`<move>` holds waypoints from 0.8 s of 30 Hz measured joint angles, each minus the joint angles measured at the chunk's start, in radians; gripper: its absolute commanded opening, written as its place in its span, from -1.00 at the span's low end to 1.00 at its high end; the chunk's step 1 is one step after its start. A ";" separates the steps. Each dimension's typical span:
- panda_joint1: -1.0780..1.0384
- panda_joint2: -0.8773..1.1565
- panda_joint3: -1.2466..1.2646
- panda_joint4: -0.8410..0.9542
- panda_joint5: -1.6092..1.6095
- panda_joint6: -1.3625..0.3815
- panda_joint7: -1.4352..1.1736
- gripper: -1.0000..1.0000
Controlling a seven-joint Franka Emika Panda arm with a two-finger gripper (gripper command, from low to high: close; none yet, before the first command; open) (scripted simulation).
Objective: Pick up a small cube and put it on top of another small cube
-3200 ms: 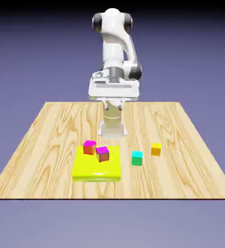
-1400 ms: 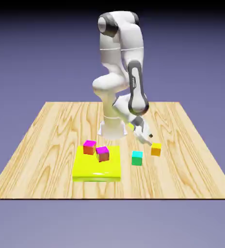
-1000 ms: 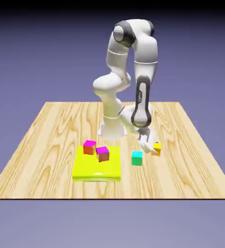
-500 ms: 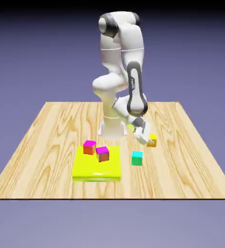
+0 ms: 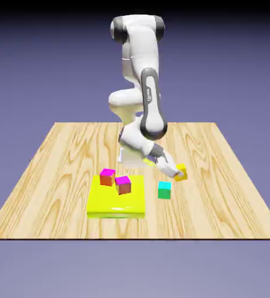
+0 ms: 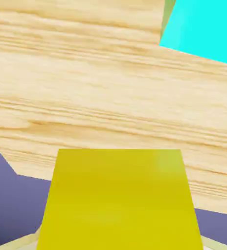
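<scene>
The small cube (image 5: 182, 171), yellow on top with orange sides, hangs a little above the table at the exterior view's right of middle, tilted. My gripper (image 5: 177, 172) is shut on it, reaching down from the arm. In the hand view the small cube (image 6: 123, 200) fills the lower middle as a big yellow face and hides my fingertips. A teal cube (image 5: 164, 190) rests on the wood just in front of and slightly left of the held cube; the teal cube (image 6: 203, 29) shows at the hand view's top right corner.
A flat yellow block (image 5: 116, 204) lies at the front left of middle, with two magenta-topped cubes (image 5: 107, 176) (image 5: 123, 184) on it. The robot's base (image 5: 134, 155) stands behind them. The wooden table (image 5: 56, 174) ends near the front edge.
My gripper closed on the small cube where it sat on the table, then lifted it slightly and carried it a little toward the exterior view's left. The other cubes stayed put.
</scene>
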 measured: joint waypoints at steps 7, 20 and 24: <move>-0.157 0.012 -0.039 0.087 -0.305 -0.115 0.016 -1.00; -0.448 0.035 -0.110 0.250 -0.871 -0.330 0.046 -1.00; -0.532 0.042 -0.134 0.300 -1.045 -0.396 0.055 -1.00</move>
